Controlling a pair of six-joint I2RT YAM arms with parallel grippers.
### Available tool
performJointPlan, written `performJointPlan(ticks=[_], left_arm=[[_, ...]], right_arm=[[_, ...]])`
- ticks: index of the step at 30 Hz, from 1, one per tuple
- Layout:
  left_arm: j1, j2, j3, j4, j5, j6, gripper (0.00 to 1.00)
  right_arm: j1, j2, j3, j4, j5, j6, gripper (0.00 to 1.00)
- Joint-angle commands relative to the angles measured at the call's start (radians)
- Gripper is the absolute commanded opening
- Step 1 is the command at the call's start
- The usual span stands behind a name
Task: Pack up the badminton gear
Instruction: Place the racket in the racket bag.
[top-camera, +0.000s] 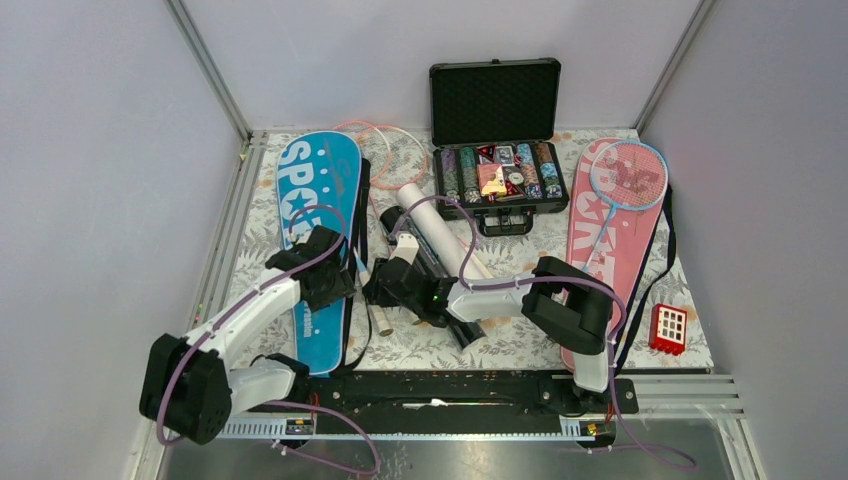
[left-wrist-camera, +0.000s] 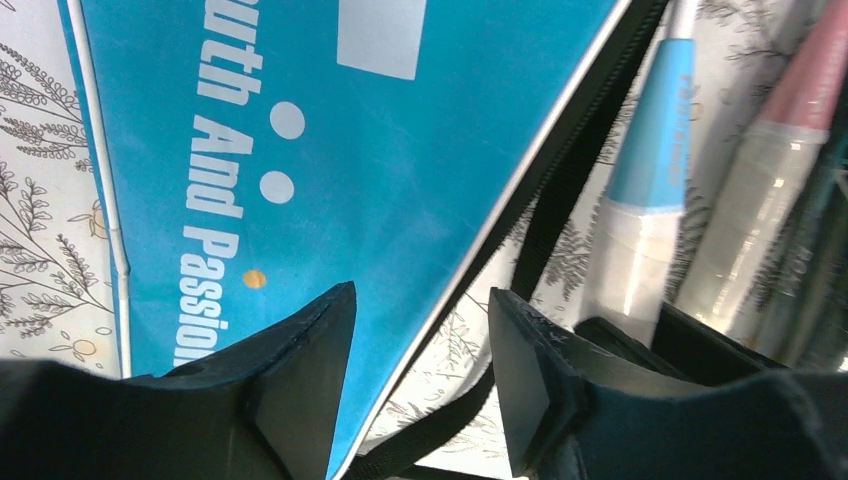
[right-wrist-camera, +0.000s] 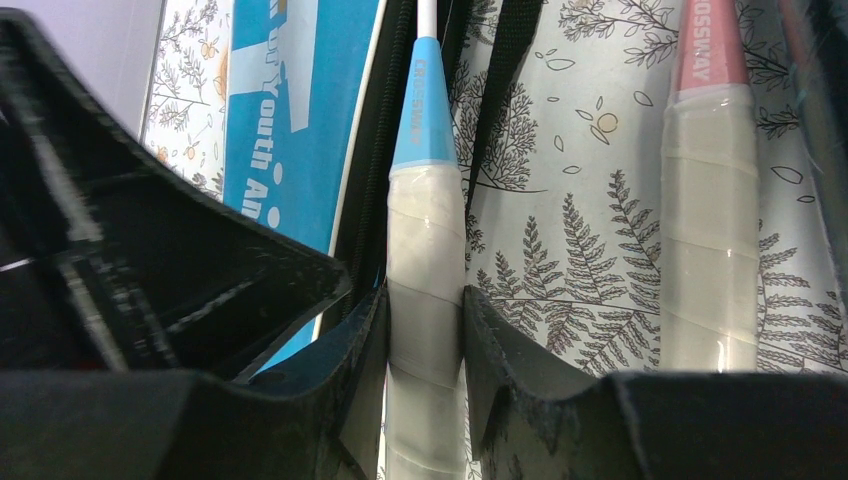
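Currently my right claw is clenched on the blue racket by its white grip, just beside the blue cover. My left claw is released, straddling the cover's zip edge. I'd pinch only the top flap there, lift it, then feed the racket in. I can't make out the racket's head, or whether the zip is undone.

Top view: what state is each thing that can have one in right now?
poker chip case, open, lid upright
blue cover, lying flat, zip cannot be told
left gripper, fingers open at the cover's edge
right gripper, fingers shut on the light-blue racket handle
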Motion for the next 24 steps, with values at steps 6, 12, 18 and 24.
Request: performJointPlan(ticks=[6, 12, 18, 24], left_arm=[[-0.003, 0.065, 0.018, 0.091, 0.019, 0.049, 0.19], [-0.003, -0.114, 0.023, 0.046, 0.132, -0.032, 0.0], [-0.002, -0.286, -0.056, 0.091, 0.303, -0.185, 0.0], [-0.002, -0.428, -0.169, 0.182, 0.397, -0.359, 0.0]], right_arm=[[-0.004, -0.027, 0.051, 0.064, -0.007, 0.004, 0.0], [-0.004, -0.038, 0.045, 0.069, -0.009, 0.023, 0.0], [-0.004, -0.048, 0.041, 0.072, 0.0, 0.064, 0.0], [-0.004, -0.035, 0.044, 0.053, 0.072, 0.144, 0.0]])
